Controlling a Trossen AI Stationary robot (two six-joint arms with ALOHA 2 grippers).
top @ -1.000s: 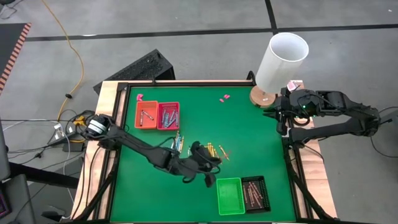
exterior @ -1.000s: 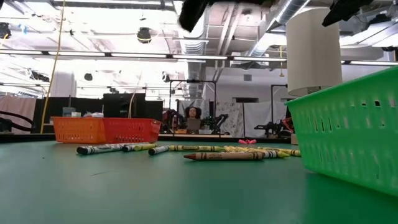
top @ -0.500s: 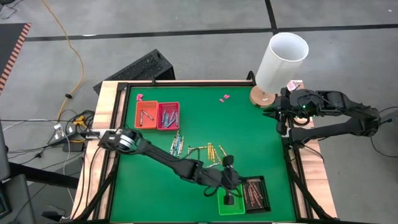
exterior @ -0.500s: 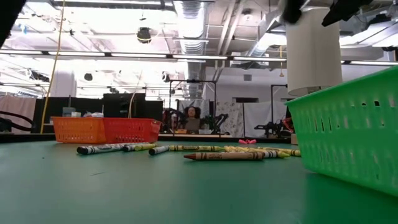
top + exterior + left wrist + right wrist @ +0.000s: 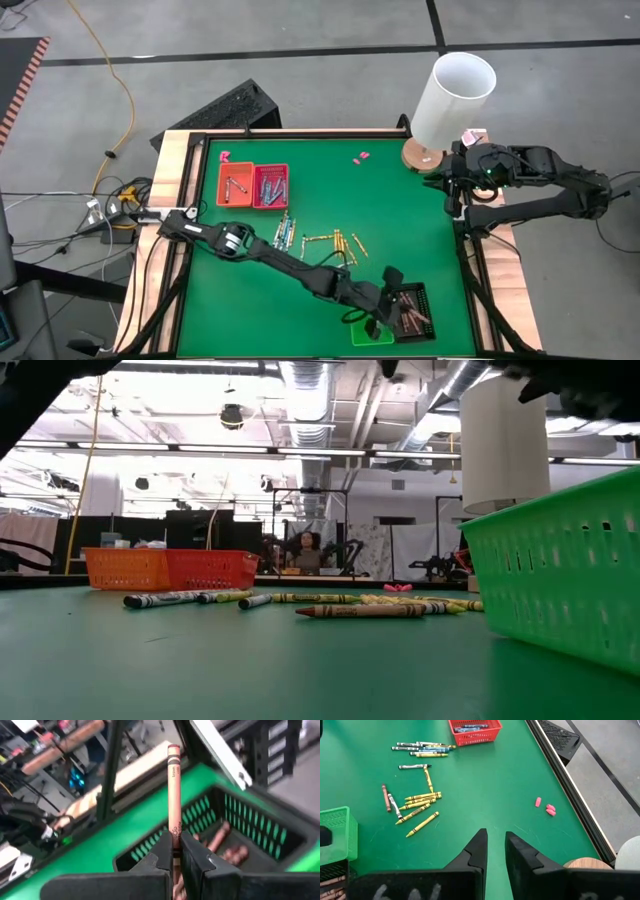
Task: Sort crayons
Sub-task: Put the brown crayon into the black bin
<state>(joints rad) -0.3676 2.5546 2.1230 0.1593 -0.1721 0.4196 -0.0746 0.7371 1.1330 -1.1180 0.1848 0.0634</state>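
Now left end effector pinching brown crayon.

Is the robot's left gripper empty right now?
No, the left gripper is shut on a brown crayon, holding it above the black tray.

A brown-red crayon stands upright, pinched at its lower part, above a black basket that already holds more brown-red crayons. Loose crayons, mostly yellow with a few grey and blue and one brown-red, lie scattered flat mid-desk. Blue crayons lie in the red tray; a few grey ones lie in the orange tray beside it.
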